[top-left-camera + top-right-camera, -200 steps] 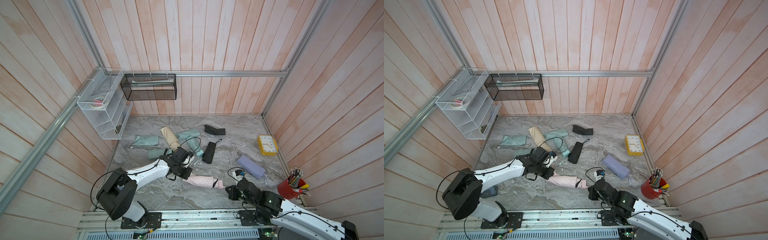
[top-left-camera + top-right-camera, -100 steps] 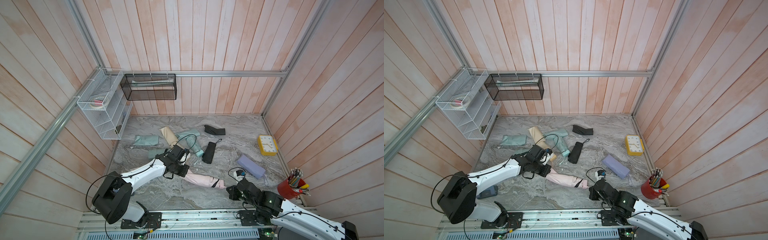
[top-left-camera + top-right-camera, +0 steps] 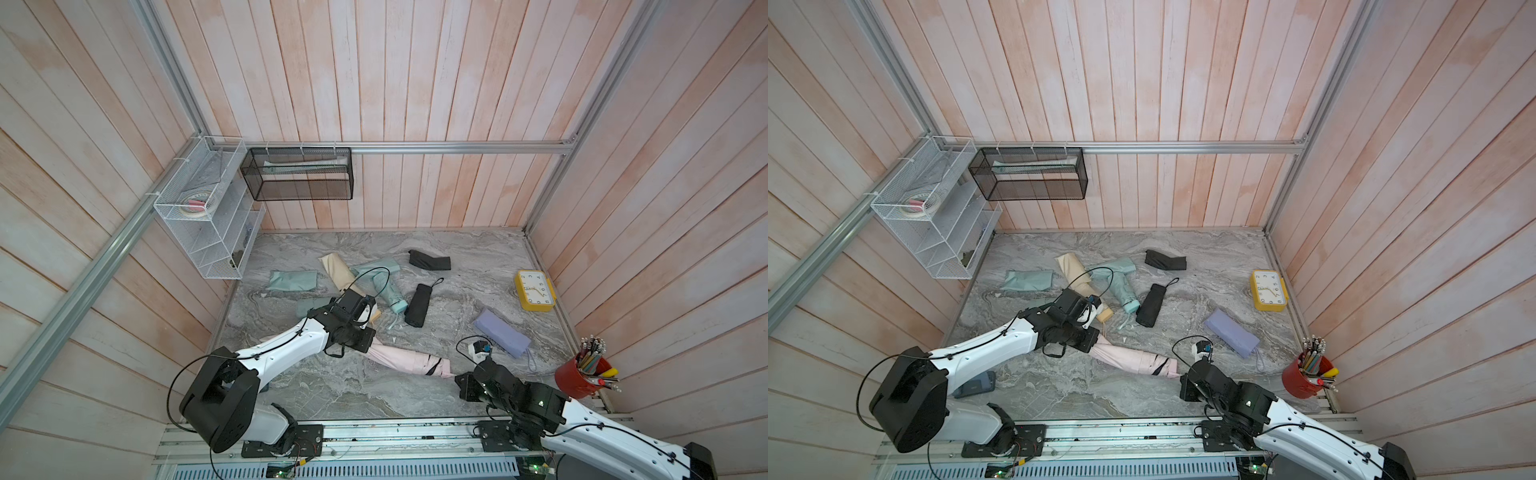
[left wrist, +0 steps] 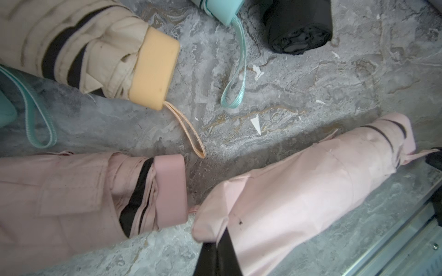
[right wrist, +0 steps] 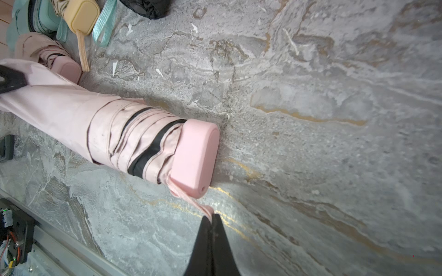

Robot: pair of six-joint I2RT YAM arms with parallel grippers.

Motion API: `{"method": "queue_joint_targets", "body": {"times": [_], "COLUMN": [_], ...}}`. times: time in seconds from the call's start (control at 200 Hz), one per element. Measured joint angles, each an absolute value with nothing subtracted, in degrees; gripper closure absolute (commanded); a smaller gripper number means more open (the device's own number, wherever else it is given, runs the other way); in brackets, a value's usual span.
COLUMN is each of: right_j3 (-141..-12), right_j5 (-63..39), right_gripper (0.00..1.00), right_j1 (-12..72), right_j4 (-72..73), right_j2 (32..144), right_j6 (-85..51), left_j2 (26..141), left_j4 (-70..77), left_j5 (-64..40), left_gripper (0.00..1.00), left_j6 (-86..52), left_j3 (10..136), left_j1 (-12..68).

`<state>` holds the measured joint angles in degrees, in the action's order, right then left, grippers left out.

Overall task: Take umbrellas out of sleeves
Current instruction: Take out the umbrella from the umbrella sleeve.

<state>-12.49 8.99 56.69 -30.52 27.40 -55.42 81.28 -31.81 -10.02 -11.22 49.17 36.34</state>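
A pink umbrella [image 3: 432, 365] lies slantwise near the table's front, partly out of its pink sleeve [image 4: 299, 191]. My left gripper [image 4: 221, 239] is shut on the sleeve's closed end [image 3: 376, 349]. My right gripper [image 5: 211, 217] is shut on the umbrella's pink wrist cord [image 5: 191, 200], just past the pink handle [image 5: 195, 157]. Pleated fabric shows between sleeve mouth and handle. A second pink umbrella [image 4: 95, 198], a cream-yellow umbrella [image 4: 95, 47], a mint umbrella [image 3: 386, 291] and a black umbrella [image 3: 417, 305] lie bare behind.
A lavender sleeve [image 3: 500, 332], still full, lies at the right. Flat mint sleeve [image 3: 291, 280] and black sleeve [image 3: 430, 261] rest further back. A yellow clock [image 3: 535, 291] and red pen cup [image 3: 582, 376] stand along the right edge. Wire racks [image 3: 208, 216] hang at the back left.
My left gripper has drawn the sleeve's end back and to the left, so the pink bundle now lies slanted and more of the umbrella shows. The right arm has hardly moved.
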Motion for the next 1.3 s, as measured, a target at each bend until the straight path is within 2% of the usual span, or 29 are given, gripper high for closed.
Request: {"method": "queue_joint_targets", "body": {"times": [1.3], "right_j3": [-12.49], "right_j5": [9.58], "right_gripper": [1.0], "right_j1": [56.69], "right_j4": [-31.79], "right_j2": [26.87], "right_j6": [-57.3], "left_j2": [74.81], "left_j4": [-33.54], "left_j5": [-7.44], "left_gripper": [1.0], "left_j6": [-11.64], "left_j3": [48.93], "left_j1": [34.04]}}
